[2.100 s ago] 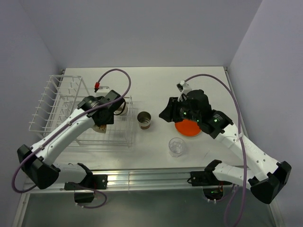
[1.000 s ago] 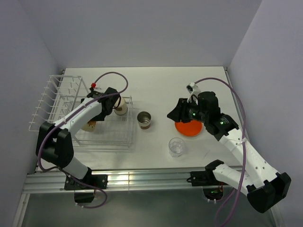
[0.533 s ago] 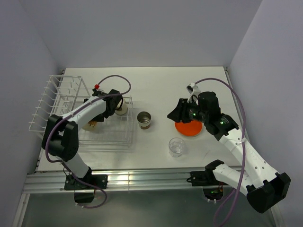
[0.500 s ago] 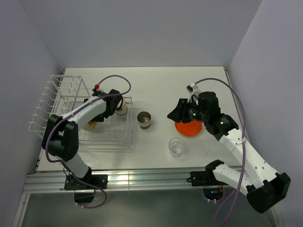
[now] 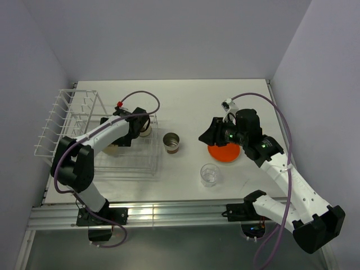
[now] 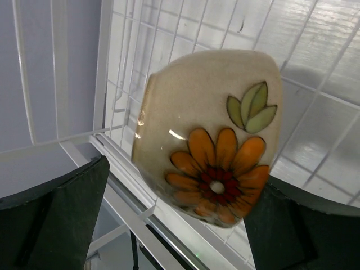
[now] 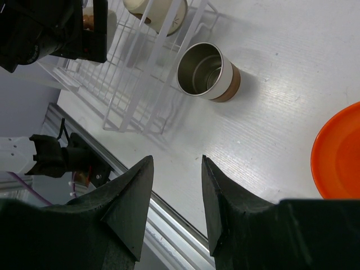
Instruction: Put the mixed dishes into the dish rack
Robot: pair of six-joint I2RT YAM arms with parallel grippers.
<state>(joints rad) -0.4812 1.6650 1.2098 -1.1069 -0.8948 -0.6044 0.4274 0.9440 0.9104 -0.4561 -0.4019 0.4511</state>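
The cream deep cup (image 6: 208, 140) with an orange flower lies in the basket of the white dish rack (image 5: 126, 164); from above the cup (image 5: 109, 149) peeks out beside my left wrist. My left gripper (image 6: 180, 191) is open, its jaws wide on either side of the cup, and in the top view it (image 5: 121, 140) is inside the basket. A tan cup (image 5: 145, 130) lies in the basket's back corner. Another tan cup (image 5: 171, 142), the orange plate (image 5: 225, 152) and the clear glass (image 5: 210, 174) stand on the table. My right gripper (image 7: 176, 160) is open and empty above the table. The bowl is not in view.
The rack's upright plate slots (image 5: 62, 121) stand at the far left, by the wall. In the right wrist view the table cup (image 7: 208, 70) stands just beside the rack's near corner (image 7: 140, 95), and the plate (image 7: 340, 152) is at the right edge.
My left arm has carried the flowered cup down into the basket, folded back and shifted its wrist slightly right; the jaws now stand open. My right arm shifted slightly right, then stayed still.
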